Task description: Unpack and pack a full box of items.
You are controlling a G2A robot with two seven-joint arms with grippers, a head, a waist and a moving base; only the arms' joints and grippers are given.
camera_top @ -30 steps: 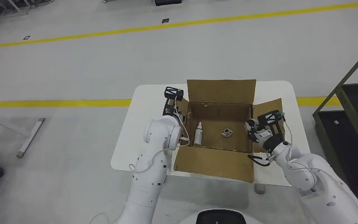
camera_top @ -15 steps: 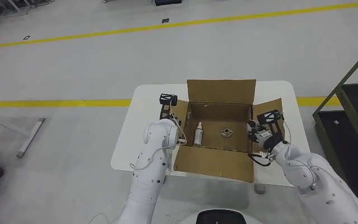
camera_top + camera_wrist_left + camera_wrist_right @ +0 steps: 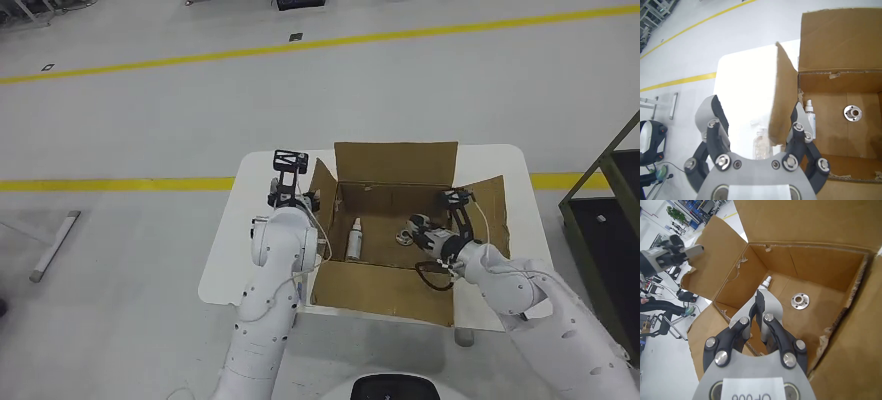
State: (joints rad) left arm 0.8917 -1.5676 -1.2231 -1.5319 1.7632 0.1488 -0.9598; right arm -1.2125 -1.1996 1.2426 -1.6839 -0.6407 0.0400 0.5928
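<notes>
The box (image 3: 380, 290) stands open on the table (image 3: 230, 260). The right gripper (image 3: 759, 294), fingers closed on nothing, hangs over the box's 3 o'clock side. On the box floor, the flange (image 3: 403, 237) lies near centre. The bottle (image 3: 354, 240) lies at 9 o'clock, by the wall. The left gripper (image 3: 756, 104), at 10 o'clock, is spread wide astride the left flap (image 3: 324, 185).

The white counter (image 3: 235, 250) carries an open cardboard box (image 3: 395, 290), whose side flap rises between the spread left fingers (image 3: 715, 111). A clear bottle (image 3: 761, 144) rests on the bare counter just outside that flap, beneath the gap between those fingers.
</notes>
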